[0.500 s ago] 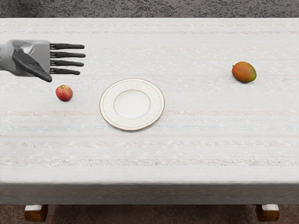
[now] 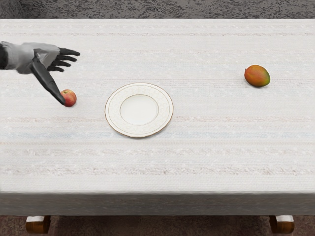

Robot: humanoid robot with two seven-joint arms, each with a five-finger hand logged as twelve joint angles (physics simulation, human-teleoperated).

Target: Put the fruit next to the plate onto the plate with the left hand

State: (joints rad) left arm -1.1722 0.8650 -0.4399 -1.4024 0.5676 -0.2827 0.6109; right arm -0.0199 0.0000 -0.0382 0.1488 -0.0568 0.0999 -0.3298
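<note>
The left hand comes in from the left edge, near the far side of the table, and it holds nothing. Its four fingers are loosely bent and slightly fanned, pointing right and apart from one another. The long dark thumb stretches away from them, slanting down and to the right.

The apple lies on the cloth just below and to the right of the hand, at the end of that thumb. The thumb's tip overlaps the apple's left edge in the head view. Whether it presses on the apple or only passes in front of it cannot be told. The fingers are well clear of the apple, on its far side, so nothing closes around it.

The apple sits left of the plate, near it but not touching, with a strip of bare cloth between them. The plate is white with a thin darker rim, and it lies flat near the middle of the table.

A mango rests far off to the right, well apart from the plate, the apple and the hand
</note>
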